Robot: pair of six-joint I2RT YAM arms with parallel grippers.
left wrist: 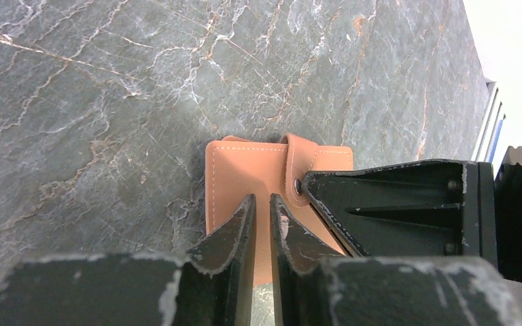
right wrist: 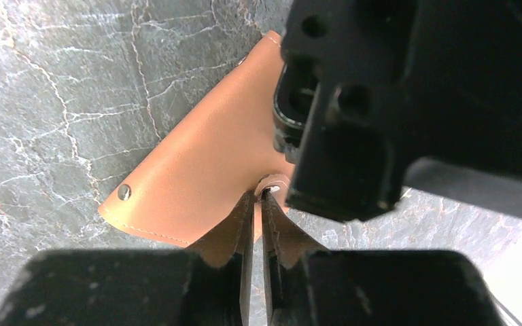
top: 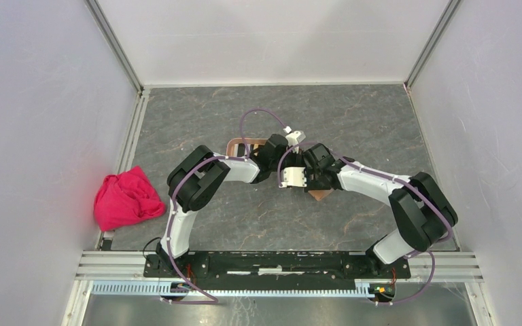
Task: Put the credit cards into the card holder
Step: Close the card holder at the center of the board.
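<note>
- Looking down from the top view, we find both arms bent inward, their wrists meeting at the middle of the frame over the dark marbled table.
- Just above and left of that meeting point, a salmon-brown rounded rim peeks out from behind the left arm. We take it for a tray. Most of it is covered, and we cannot tell what lies in it.
- A tan leather wallet sits on the table beneath the two grippers. In the top view only a brown corner of it shows, lower right of the wrists. It is folded, so its inside is hidden from us.
- The left gripper hangs over the wallet at the bottom centre of its own view. Its jaws are drawn to a narrow gap, with nothing visible between them.
- The right gripper has its jaws pressed to a thin slit. The tips meet at the wallet's snap tab, which they seem to pinch.
- A crumpled red cloth lies at the left edge of the top view, well apart from the arms.
</note>
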